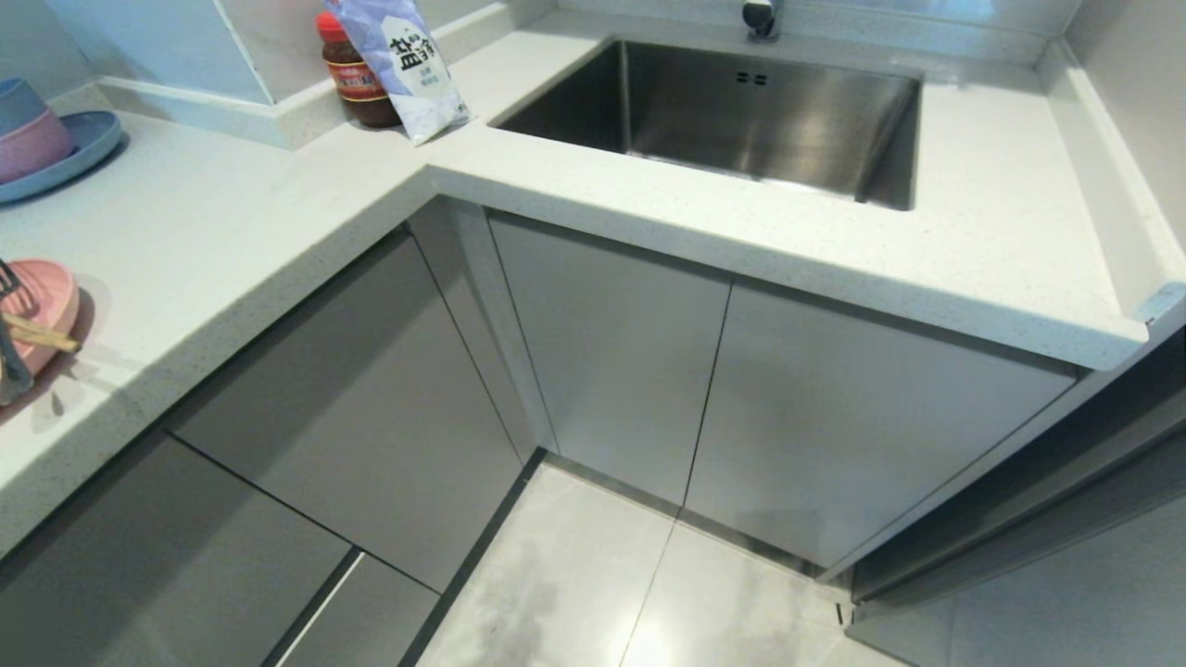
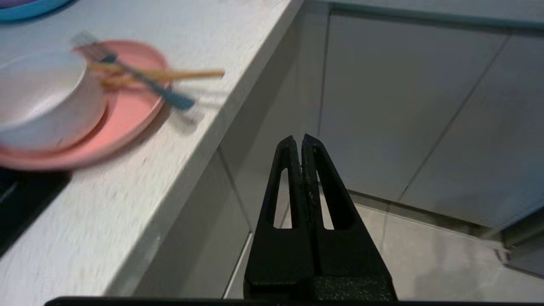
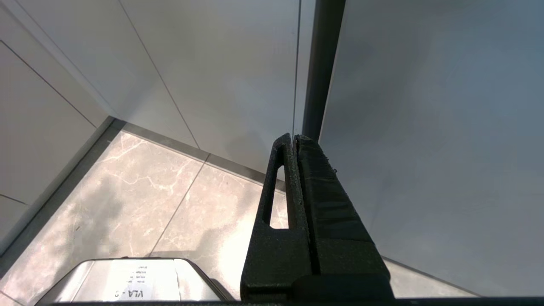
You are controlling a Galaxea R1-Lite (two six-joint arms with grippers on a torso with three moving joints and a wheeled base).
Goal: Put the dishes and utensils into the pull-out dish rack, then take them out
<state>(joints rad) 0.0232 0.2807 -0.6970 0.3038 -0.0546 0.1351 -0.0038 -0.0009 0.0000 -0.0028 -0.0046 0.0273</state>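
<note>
L-shaped white speckled counter point(image 1: 232, 222) with a steel sink point(image 1: 741, 111) sunk in near the back edge, tap point(image 1: 762, 17) just behind. Below, flat pale grey cabinet doors point(image 1: 611, 352) and drawer fronts point(image 1: 352, 408), all closed. Pale marbled floor tiles point(image 1: 574, 574) with soft glare. In the counter's inner corner, a sauce jar point(image 1: 357, 79) touching a white bag point(image 1: 403, 60).

surface: white speckled countertop point(image 1: 278, 213) | directly on it: pink plate point(image 2: 127, 114) near front edge; blue plate point(image 1: 83, 148) farther back; sauce jar point(image 1: 357, 79) and salt bag point(image 1: 408, 65) beside sink point(image 1: 741, 111)
</note>
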